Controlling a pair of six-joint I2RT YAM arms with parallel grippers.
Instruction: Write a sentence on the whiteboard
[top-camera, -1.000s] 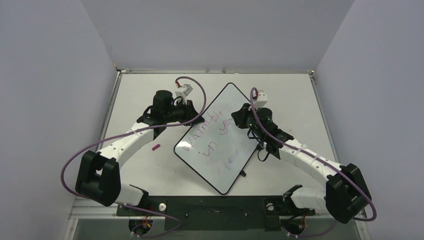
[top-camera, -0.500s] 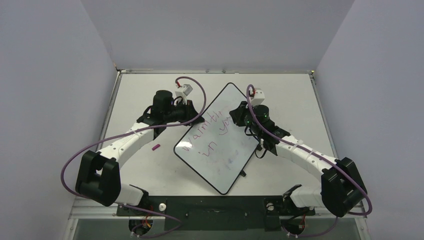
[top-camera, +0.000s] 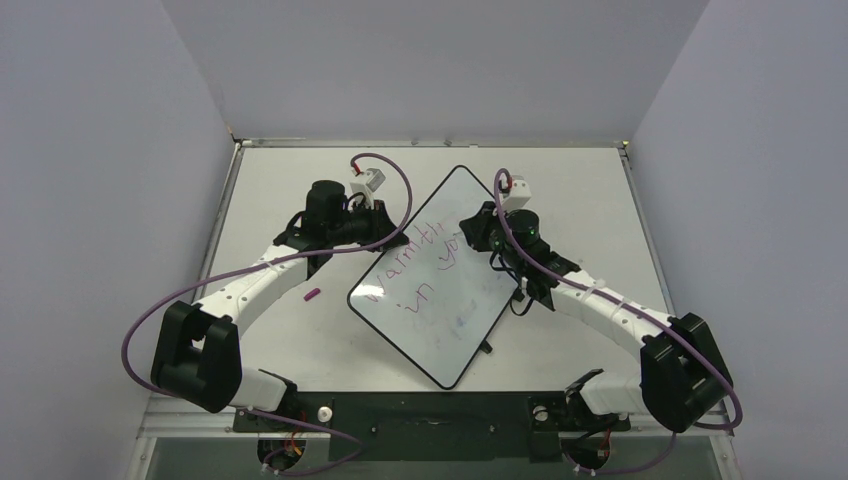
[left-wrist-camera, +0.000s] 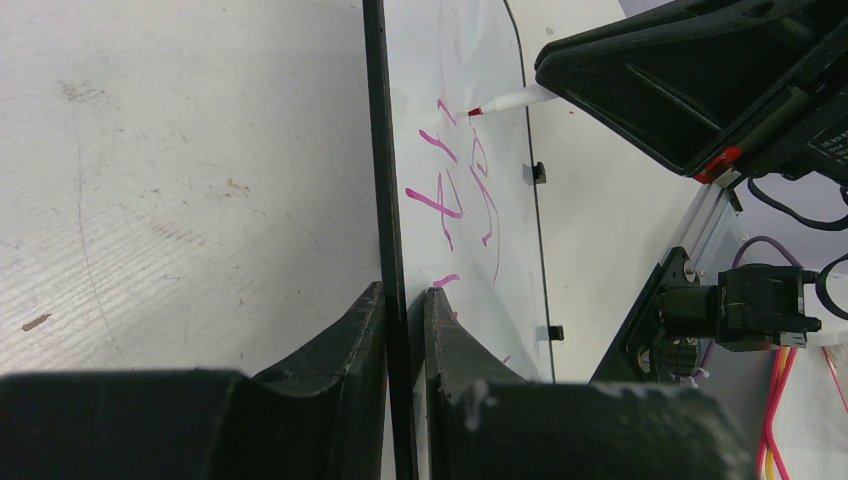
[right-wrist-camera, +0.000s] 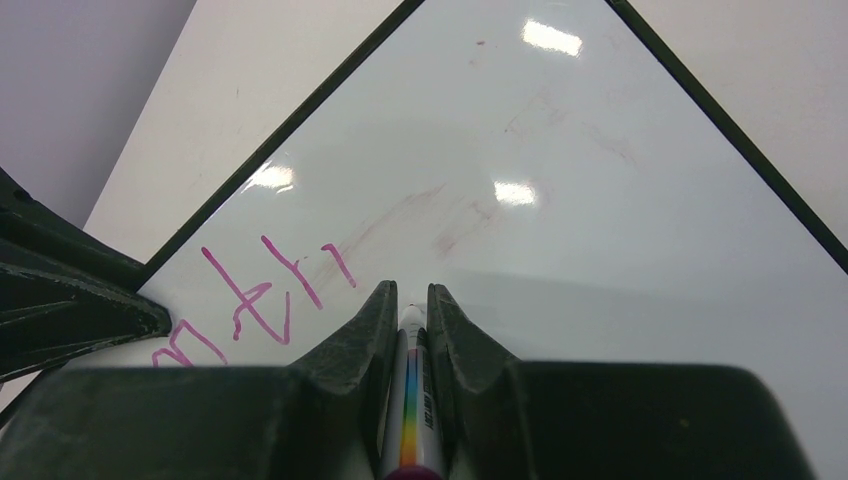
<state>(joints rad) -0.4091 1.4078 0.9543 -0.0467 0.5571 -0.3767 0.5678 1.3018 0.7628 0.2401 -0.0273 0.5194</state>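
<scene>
Off-white tabletop (top-camera: 270, 180): one whiteboard (top-camera: 450, 345), left jaws clamped on rim; right jaws clamped on one marker (right-wrist-camera: 410, 420).

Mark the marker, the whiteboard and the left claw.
marker (right-wrist-camera: 411, 430): right wrist view, rainbow-striped barrel.
whiteboard (top-camera: 447, 350): top view, bare surface near its nearest corner.
left claw (left-wrist-camera: 404, 294): left wrist view, midway between the fingertips pinching the board's rim.

Bright, even overhead light, with glare patches on the glossy whiteboard (right-wrist-camera: 560, 260)
</scene>
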